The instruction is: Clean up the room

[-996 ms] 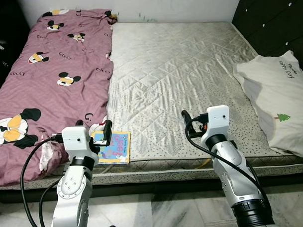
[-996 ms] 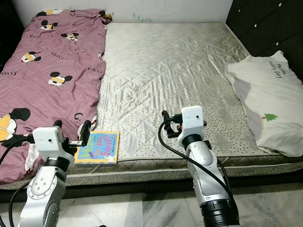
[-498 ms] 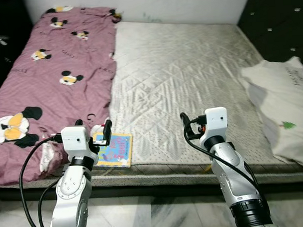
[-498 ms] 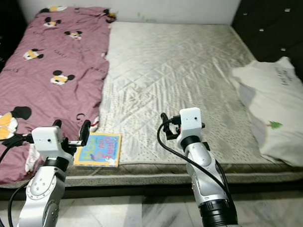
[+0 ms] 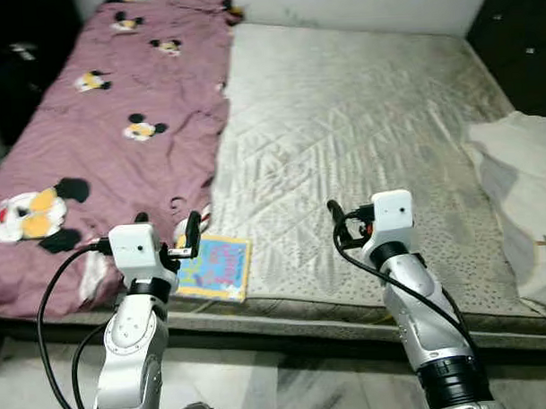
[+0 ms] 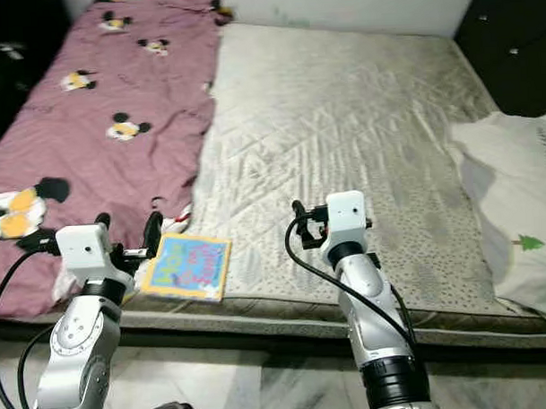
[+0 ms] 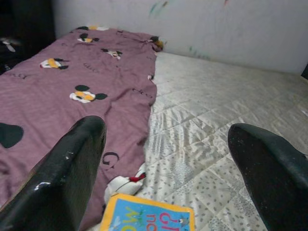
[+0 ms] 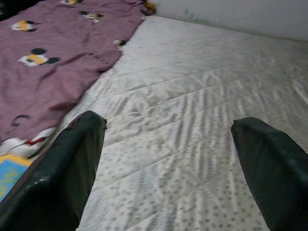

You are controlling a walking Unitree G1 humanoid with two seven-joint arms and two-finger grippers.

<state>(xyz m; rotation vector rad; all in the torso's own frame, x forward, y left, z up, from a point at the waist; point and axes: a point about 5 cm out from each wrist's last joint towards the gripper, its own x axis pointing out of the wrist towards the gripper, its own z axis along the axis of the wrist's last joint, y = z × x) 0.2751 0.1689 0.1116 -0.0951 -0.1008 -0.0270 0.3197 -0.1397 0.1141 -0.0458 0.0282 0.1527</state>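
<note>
A colourful children's book (image 5: 214, 268) lies flat at the mattress's front edge, beside the hem of a purple Mickey Mouse blanket (image 5: 101, 148) that covers the left of the bed. My left gripper (image 5: 168, 228) hangs open just in front of the book, a little to its left; the book (image 7: 149, 219) sits low between its fingers in the left wrist view. My right gripper (image 8: 168, 122) is open over the bare quilted mattress (image 5: 360, 139), holding nothing. A white pillow (image 5: 524, 196) with a small tree print lies at the bed's right edge.
A small white and red cloth item (image 7: 126, 183) pokes out from under the blanket hem by the book. Dark padded furniture (image 5: 527, 34) stands at the far right. A dark shape (image 5: 17, 61) stands left of the bed. Marble floor (image 5: 288, 383) runs along the front.
The whole picture has shifted right and slightly up, so the camera has turned left. Both arms have moved with it, and the book, blanket and pillow lie as before.
</note>
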